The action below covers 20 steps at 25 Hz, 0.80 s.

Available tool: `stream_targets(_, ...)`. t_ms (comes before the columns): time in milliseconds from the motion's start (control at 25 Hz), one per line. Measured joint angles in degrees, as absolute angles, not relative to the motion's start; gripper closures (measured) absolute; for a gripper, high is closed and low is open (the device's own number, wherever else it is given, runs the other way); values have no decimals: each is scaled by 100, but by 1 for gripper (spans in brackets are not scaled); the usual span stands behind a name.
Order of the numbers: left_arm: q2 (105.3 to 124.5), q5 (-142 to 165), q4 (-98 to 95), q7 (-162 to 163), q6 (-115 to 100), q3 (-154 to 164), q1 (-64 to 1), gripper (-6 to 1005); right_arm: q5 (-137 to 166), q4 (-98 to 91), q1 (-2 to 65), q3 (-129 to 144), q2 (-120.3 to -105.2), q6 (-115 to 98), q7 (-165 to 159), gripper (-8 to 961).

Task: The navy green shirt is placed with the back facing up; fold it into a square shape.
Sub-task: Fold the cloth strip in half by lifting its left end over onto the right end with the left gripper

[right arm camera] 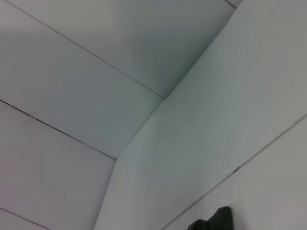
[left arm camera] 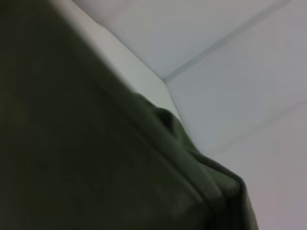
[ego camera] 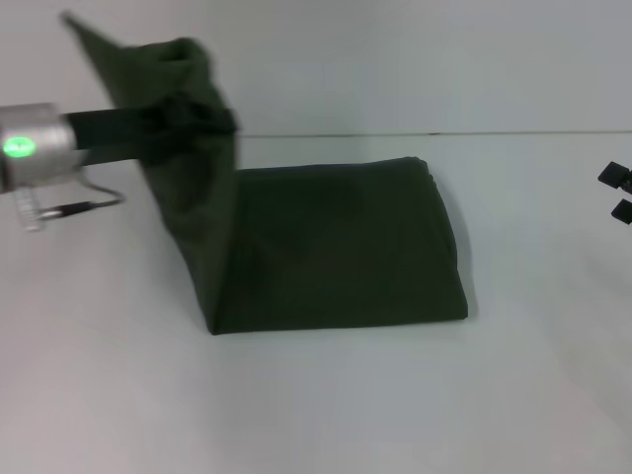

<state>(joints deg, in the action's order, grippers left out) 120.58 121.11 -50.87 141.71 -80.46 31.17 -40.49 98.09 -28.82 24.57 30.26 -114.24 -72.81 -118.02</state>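
Navy green shirt (ego camera: 336, 247) is what I have on the white table (ego camera: 326, 405), lying mostly flat in the middle as a folded dark slab with a straight near edge and a rounded corner on my right. Its left part is off the surface: the cloth rises steeply from the near-left corner of the flat part up to my left gripper (ego camera: 193, 117), which is clenched on a bunched fold of the fabric well above the table. I see the left arm's black gripper and its silver wrist ring with a green light (ego camera: 20, 148) coming in from the left, with a thin cable hanging under it. In the left wrist view the dark cloth (left arm camera: 96, 163) fills most of the picture and blocks any sight of the fingers, leaving only pale panels beyond it. My right gripper (ego camera: 617, 193) sits at the far right edge of the head view, well apart from the shirt; it is open. The right wrist view gives me white panels with seams.
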Motion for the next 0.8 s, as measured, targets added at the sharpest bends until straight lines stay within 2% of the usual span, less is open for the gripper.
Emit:
stream_targets(160,12337,12088,-4999,14062,-7613,3905,-4315,954,9826,-2882,2468,3032,-11434,-7257,-11788,89)
stream_targets(240,12397,11983,-4864,14028,-7309,4394,-4420,955,9829,-2881,2474,3033,-11434,-7257,-11786,91)
stream_targets(600,12431,11378,-3729,13390,-6138,6640,-4996,954,9963,-2859,2488,3058,-11443,-7216,-11786,103)
stream_targets(720,12425,11366,-4018,13311,-6581,6830,-4963,954,9969,-2854,2477,3058,-11433,-7213,-11786,107)
stream_targets(800,12405,11319,-4565,13113,-7320,6760,-4754,900,9975,-2850,2465,3059,-11423,-7214,-11786,109)
